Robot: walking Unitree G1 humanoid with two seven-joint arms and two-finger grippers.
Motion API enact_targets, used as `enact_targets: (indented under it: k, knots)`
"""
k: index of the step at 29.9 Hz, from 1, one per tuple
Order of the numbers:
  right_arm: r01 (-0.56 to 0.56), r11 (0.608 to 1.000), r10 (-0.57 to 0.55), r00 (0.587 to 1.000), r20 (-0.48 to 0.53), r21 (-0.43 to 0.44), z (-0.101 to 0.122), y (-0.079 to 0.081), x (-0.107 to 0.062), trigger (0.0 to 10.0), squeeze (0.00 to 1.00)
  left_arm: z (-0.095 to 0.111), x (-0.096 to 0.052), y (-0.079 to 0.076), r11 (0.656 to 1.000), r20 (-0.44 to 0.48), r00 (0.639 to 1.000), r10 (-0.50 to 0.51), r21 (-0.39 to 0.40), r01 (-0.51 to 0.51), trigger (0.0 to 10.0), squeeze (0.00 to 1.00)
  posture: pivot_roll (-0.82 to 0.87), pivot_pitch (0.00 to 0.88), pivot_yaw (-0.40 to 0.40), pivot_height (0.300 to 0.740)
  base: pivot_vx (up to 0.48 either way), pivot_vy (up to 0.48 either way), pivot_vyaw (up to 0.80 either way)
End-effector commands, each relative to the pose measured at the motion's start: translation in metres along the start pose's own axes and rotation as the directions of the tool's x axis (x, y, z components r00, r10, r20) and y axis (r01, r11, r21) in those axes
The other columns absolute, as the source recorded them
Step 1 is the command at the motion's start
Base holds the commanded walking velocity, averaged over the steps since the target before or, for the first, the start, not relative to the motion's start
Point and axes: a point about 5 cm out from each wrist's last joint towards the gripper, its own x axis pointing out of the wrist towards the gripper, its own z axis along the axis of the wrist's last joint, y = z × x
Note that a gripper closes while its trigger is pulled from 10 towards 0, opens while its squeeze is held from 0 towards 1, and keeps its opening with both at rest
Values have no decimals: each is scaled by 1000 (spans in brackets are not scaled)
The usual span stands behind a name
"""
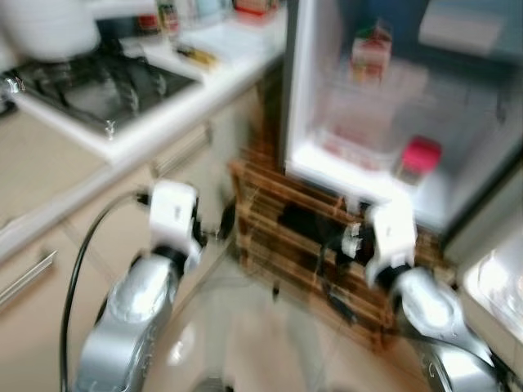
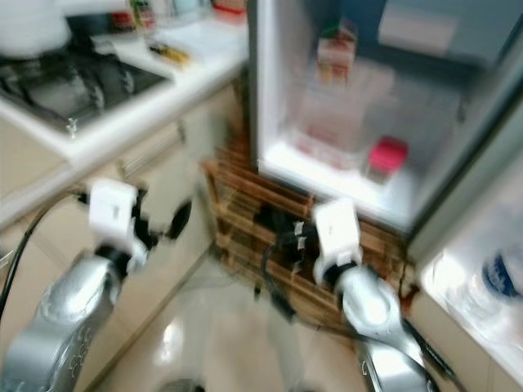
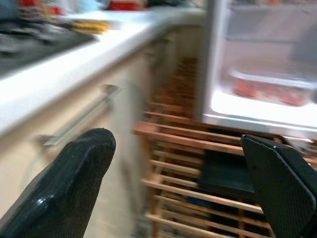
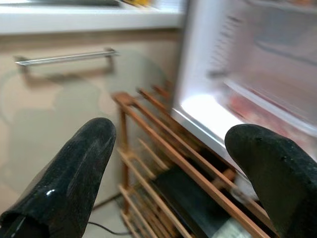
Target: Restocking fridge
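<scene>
Fridge (image 1: 327, 106) open; L gripper (image 3: 181, 188) & R gripper (image 4: 183, 163) pointing forward, fingers apart.

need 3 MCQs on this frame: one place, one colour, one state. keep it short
1. Where does the slatted wooden rack stand?
A. under the open fridge
B. on the white counter
C. inside the fridge

2. What colour is the lid of the small jar on the fridge shelf?
A. green
B. pink-red
C. black

3. How are the left gripper and right gripper?
A. both shut on items
B. one holding a jar
C. both open, empty

Key: 1 A, the rack sits directly below the fridge; 2 B, the lid shows pink-red; 3 C, wrist views show fingers spread with nothing between.
</scene>
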Motion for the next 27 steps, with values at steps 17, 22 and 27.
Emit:
enact_targets:
  k: [17, 22, 27]
  knots:
    - [-3, 993, -3, 999, 54, 116, 4, 2, -1, 10000, 0, 13, 5, 8, 998, 57, 998, 18, 54, -21, 10000, 0, 124, 19, 19, 740, 0, 0, 800]
    - [-21, 994, 12, 996, 85, 110, 11, 4, 1, 10000, 0, 23, 10, 10, 995, 96, 995, 26, 98, -35, 10000, 0, 128, 21, 25, 740, 0, 0, 800]
    - [3, 994, -16, 993, 120, 108, 22, 0, 5, 10000, 0, 29, 15, 13, 995, 109, 994, 23, 95, -33, 10000, 0, 129, 23, 27, 740, 108, 0, 800]
